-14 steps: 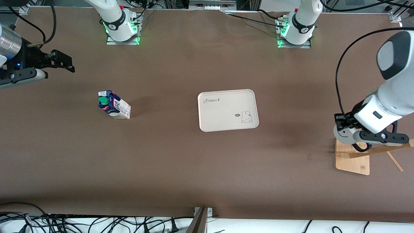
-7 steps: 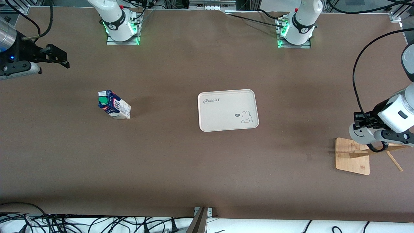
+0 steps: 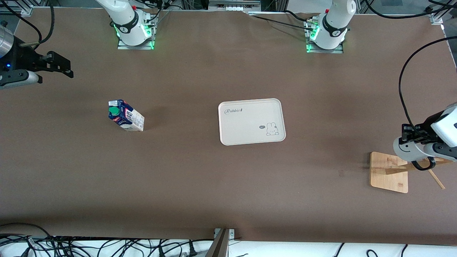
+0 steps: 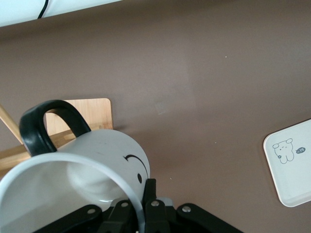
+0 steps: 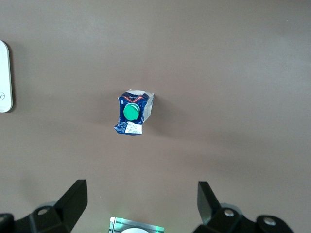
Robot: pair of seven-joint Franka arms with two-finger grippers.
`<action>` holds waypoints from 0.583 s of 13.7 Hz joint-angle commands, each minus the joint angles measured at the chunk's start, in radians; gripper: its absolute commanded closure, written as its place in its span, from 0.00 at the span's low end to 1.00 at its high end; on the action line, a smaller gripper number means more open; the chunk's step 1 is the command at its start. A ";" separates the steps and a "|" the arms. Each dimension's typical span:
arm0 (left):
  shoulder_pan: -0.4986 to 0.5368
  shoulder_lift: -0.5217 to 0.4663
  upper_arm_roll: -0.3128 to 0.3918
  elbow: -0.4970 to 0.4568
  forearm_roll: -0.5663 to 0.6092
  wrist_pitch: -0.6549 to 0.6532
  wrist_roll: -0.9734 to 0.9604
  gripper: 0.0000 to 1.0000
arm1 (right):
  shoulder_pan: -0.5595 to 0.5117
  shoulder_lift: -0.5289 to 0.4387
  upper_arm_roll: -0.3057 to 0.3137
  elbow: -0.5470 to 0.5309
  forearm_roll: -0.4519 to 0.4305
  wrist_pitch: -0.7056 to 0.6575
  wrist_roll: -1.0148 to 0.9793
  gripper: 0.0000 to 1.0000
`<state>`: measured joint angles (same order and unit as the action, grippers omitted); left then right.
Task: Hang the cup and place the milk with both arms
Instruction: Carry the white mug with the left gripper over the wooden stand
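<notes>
Over the wooden rack (image 3: 389,172) at the left arm's end of the table, the left gripper (image 3: 423,151) carries the cup (image 3: 407,150); its fingers are closed on the rim, one inside the mouth and one outside, as the left wrist view shows at the cup (image 4: 82,170) with the gripper (image 4: 141,211) pinching the wall; the cup is held about upright with the smiley face outward and the black handle (image 4: 46,124) turned toward the rack's slanted peg (image 3: 416,167); whether the handle already touches the peg cannot be told; the hanging step is judged to be in hand and not yet finished. The next move calls for the loop to be threaded over the peg's end and slid down along it before the fingers let go, with the cup kept from swinging.

The right gripper (image 3: 59,66) hangs over the table's edge at the right arm's end, its fingers spread wide and holding nothing, as the right wrist view confirms at the gripper (image 5: 141,199); the milk (image 3: 125,116) stands on the table, upright or slightly tilted, green cap up, well apart from the tray (image 3: 251,121) at the table's middle; it appears in the right wrist view too, as the milk (image 5: 133,113), untouched; the milk step is judged not begun, and it will call for a descent over the carton and a grasp across its sides.
</notes>
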<state>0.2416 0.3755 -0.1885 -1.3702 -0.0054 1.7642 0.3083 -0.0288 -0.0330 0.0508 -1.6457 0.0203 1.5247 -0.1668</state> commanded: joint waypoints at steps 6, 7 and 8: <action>0.064 0.014 -0.008 0.005 -0.015 0.009 0.091 1.00 | -0.013 0.007 0.007 0.027 -0.016 0.000 0.000 0.00; 0.065 0.014 -0.008 0.003 -0.013 0.009 0.091 1.00 | -0.013 0.007 0.007 0.027 -0.017 -0.001 0.000 0.00; 0.065 0.014 -0.008 0.003 -0.010 0.009 0.092 1.00 | -0.013 0.007 0.007 0.027 -0.017 -0.003 0.000 0.00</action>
<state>0.2958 0.3898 -0.1885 -1.3723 -0.0090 1.7584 0.3683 -0.0306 -0.0292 0.0509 -1.6346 0.0200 1.5296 -0.1668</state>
